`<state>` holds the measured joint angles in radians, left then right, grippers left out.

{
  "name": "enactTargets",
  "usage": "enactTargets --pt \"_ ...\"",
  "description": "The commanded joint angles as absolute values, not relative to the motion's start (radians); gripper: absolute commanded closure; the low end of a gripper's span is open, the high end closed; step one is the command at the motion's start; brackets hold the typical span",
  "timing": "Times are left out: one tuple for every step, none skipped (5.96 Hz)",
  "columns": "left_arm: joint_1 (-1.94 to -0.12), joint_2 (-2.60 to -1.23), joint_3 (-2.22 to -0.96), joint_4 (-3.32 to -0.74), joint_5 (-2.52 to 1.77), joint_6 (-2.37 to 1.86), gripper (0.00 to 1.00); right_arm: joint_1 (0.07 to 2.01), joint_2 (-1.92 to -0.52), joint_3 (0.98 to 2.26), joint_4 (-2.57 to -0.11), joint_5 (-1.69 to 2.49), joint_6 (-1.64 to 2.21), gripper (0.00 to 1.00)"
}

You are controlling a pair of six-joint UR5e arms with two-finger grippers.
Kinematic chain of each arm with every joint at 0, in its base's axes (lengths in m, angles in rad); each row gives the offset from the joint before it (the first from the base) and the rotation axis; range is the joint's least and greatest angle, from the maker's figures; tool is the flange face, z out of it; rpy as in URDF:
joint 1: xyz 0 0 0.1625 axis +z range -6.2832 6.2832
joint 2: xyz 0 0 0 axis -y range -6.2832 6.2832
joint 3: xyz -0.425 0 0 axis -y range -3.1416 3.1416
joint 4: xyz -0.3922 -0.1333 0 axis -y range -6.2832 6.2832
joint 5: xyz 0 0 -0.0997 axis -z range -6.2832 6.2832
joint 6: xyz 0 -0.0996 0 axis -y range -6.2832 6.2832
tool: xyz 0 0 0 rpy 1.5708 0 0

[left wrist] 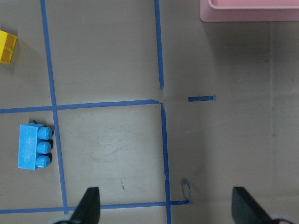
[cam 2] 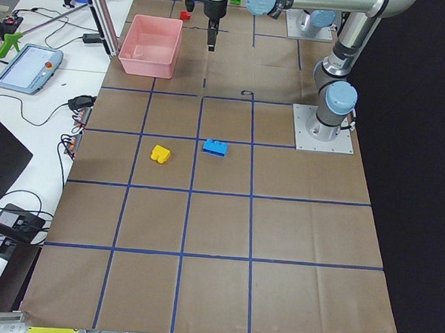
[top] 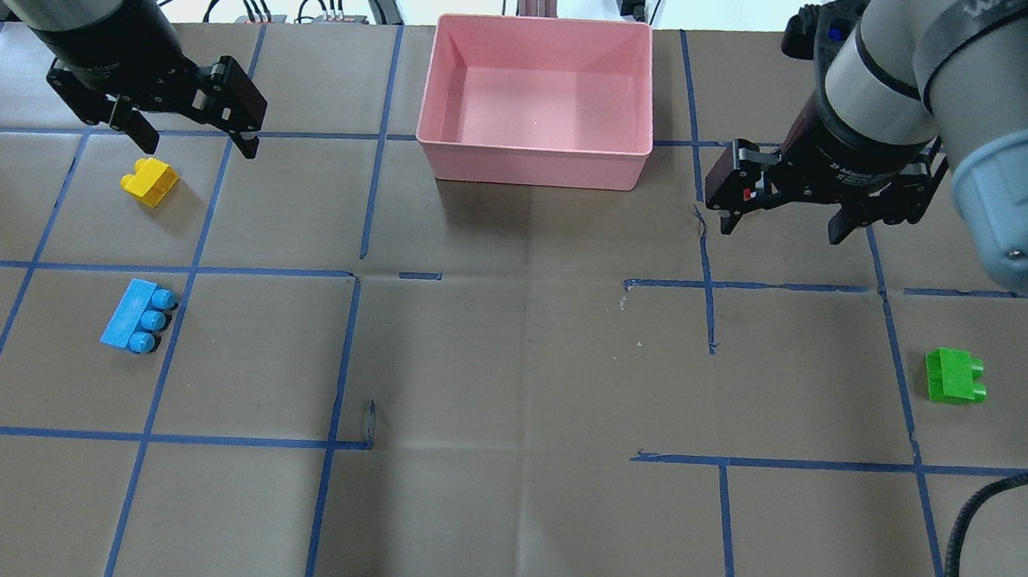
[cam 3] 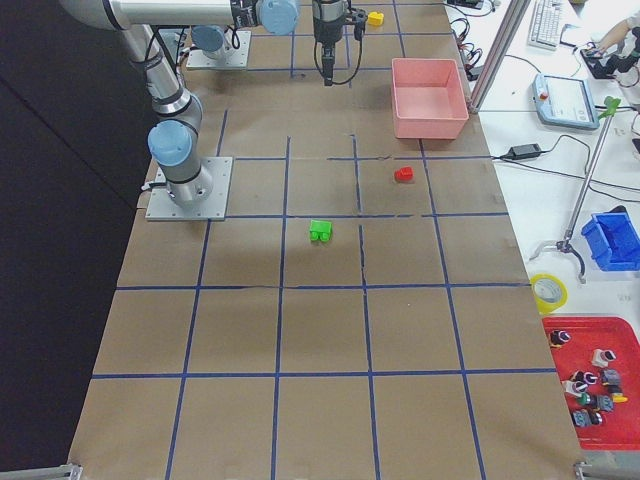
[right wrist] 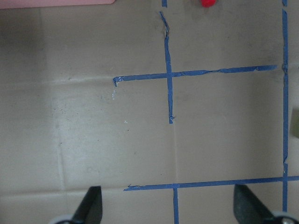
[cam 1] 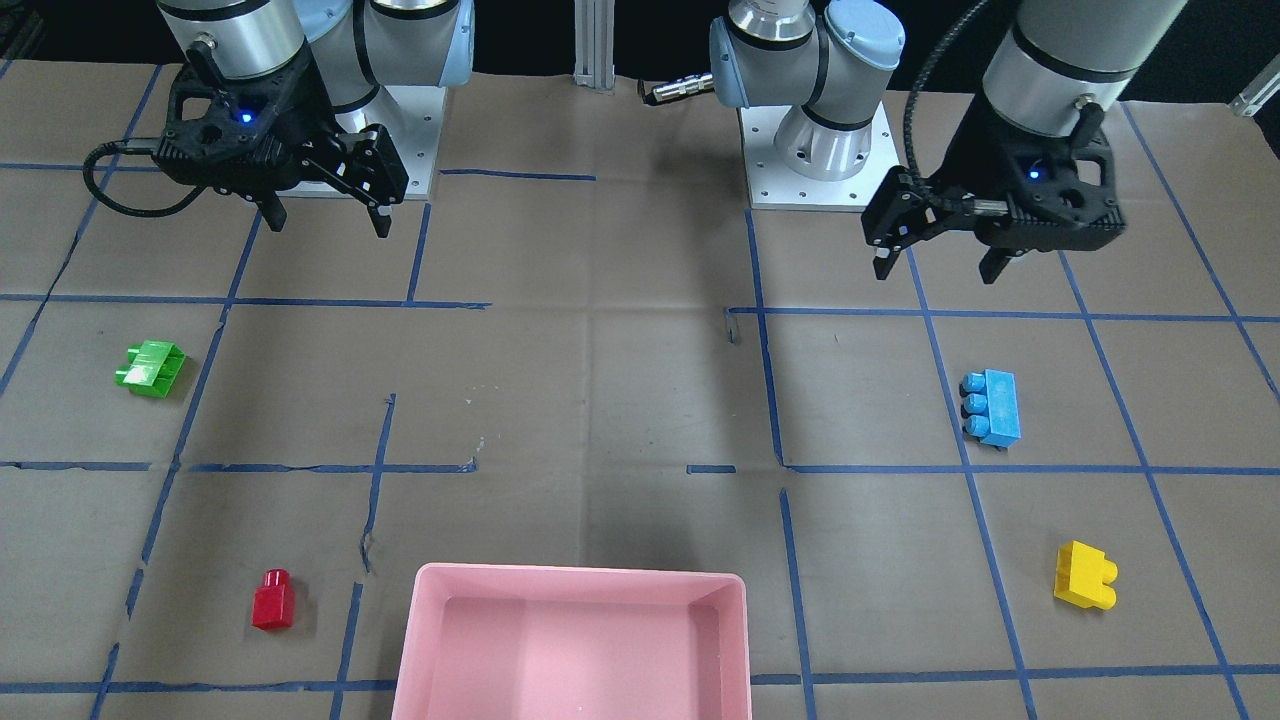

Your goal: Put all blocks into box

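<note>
Blocks lie scattered on the table (cam 1: 600, 400), none of them in the box (cam 1: 580, 573).

Front view: the left tool (cam 1: 935, 270) hangs wide and empty. The blue block (cam 1: 990, 407) and the yellow block (cam 1: 1085, 575) are on its side. The right tool (cam 1: 328, 222), just as wide and empty, is the nearer one to the green block (cam 1: 150, 368) and the red block (cam 1: 272, 600). The box sits between the two sides, at the edge away from the robot.

Overhead: the blue block's long axis runs roughly away from the robot, with its studs turned sideways toward the table's middle. The red block is hidden. Lettering on the right arm is cut off at the picture's edge.

Side views: these show the same layout and add no readable writing.

Left wrist: the blue block lies to the tool's left, with its long axis crossing the closing line. I judge a sideways shift would matter more than a turn.

Right wrist: only a sliver of the red block shows, at the top edge.
</note>
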<state>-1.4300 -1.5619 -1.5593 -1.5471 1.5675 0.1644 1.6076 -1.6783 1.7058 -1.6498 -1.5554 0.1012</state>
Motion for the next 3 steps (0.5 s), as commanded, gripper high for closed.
enactTargets --pt "-1.224 -1.562 -1.557 -1.548 1.565 0.375 0.01 1.606 -1.678 1.707 -1.649 -1.555 0.101 0.00" --pt "-1.098 -1.580 -1.565 -1.557 1.565 0.519 0.01 1.606 -1.678 1.707 -1.649 -1.557 0.101 0.00" --pt "-0.989 -1.607 -1.580 -1.555 1.565 0.684 0.01 1.606 -1.678 1.709 -1.649 -1.557 0.101 0.00"
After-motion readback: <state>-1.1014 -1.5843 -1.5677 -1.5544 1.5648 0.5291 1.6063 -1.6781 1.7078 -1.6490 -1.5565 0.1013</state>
